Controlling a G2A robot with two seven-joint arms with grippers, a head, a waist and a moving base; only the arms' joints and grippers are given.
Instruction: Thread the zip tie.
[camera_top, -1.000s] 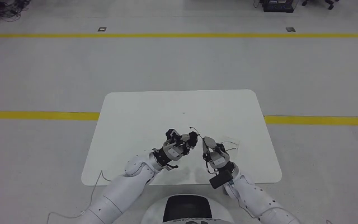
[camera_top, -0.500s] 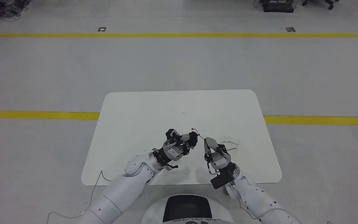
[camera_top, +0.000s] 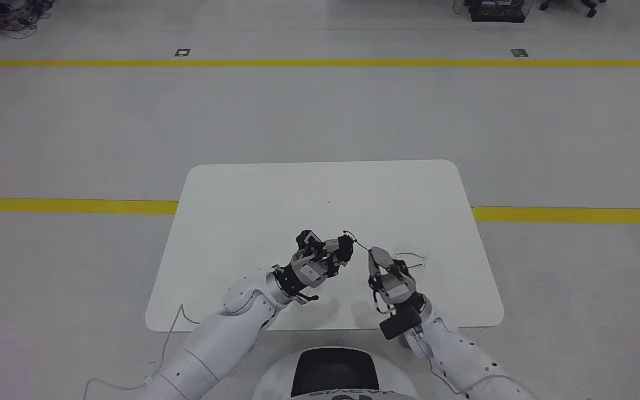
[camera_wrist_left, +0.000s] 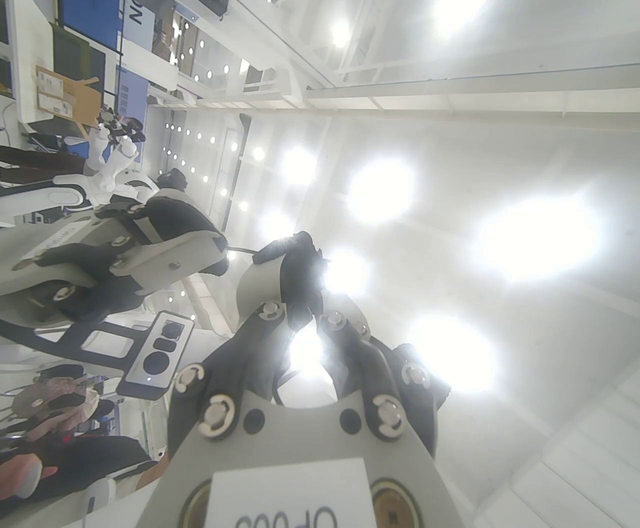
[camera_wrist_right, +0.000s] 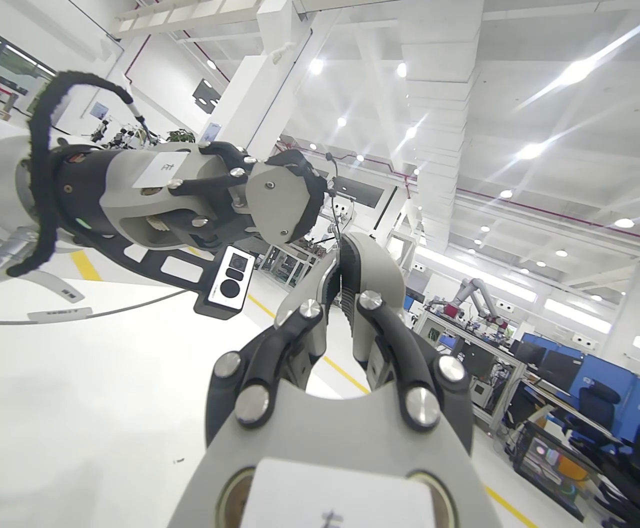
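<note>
Right gripper (camera_wrist_right: 341, 250) pinched together on the thin zip tie (camera_wrist_right: 329, 158) — left gripper (camera_wrist_left: 307, 295) in glare, shut on the tie's end

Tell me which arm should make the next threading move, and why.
Probably right: the right gripper is shut on the thin black plastic zip tie, whose strand reaches the left gripper, which can hold steady.

Left gripper (camera_top: 343, 247) and right gripper (camera_top: 375, 256) are hanging side by side above the tabletop (camera_top: 250, 200), leaving a narrow gap (the zip tie (camera_wrist_right: 334, 215) is bridging it); wide tabletop is spreading beyond them.
</note>
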